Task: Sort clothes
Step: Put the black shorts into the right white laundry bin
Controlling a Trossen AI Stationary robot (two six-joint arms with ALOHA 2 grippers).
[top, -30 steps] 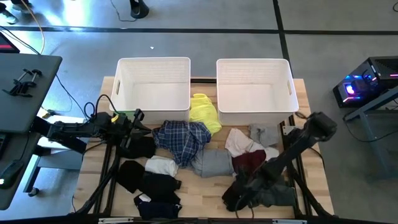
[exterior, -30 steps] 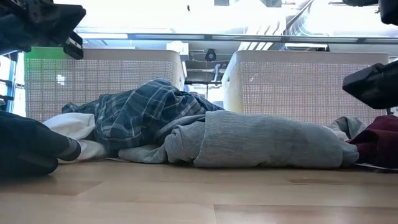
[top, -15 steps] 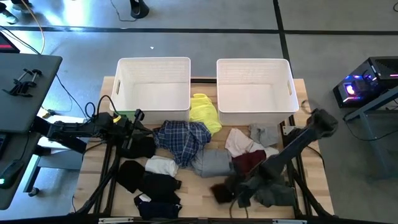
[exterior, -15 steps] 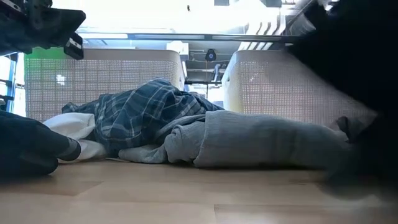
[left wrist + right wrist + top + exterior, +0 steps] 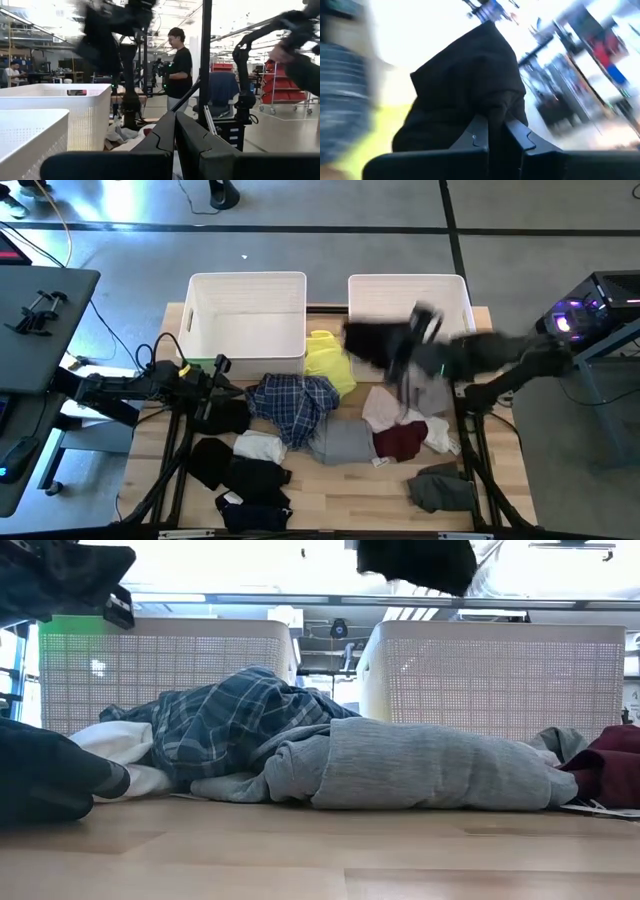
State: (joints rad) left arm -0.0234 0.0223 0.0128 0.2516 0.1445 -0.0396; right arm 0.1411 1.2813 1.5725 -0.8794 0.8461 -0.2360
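The clothes lie in a heap on the table in front of two white bins: yellow [image 5: 328, 360], blue plaid [image 5: 295, 402], grey [image 5: 345, 442], maroon [image 5: 400, 440], white [image 5: 260, 446] and several black [image 5: 240, 478]. My right gripper [image 5: 405, 342] is high above the table, by the right bin's near left corner. It is shut on a black garment [image 5: 372, 340], which also shows at the top of the low view [image 5: 415, 560]. My left gripper [image 5: 228, 380] stays shut and empty at the left, raised above a black piece [image 5: 225, 416]. My right gripper pinches a bunched part of the black garment [image 5: 490, 112] between its two fingers. Whether that is one layer or several, I cannot tell. The garment is lifted clear of the table and trails from the fingers toward the left.
The left bin [image 5: 247, 320] and the right bin [image 5: 408, 292] stand side by side at the table's far edge. A dark grey-green piece [image 5: 440, 490] lies near the front right corner. A person [image 5: 179, 65] stands in the room beyond the table.
My right gripper has shut on a black garment at the table's near right. It has swung up and toward the far edge, carrying the garment clear of the heap to beside the right bin.
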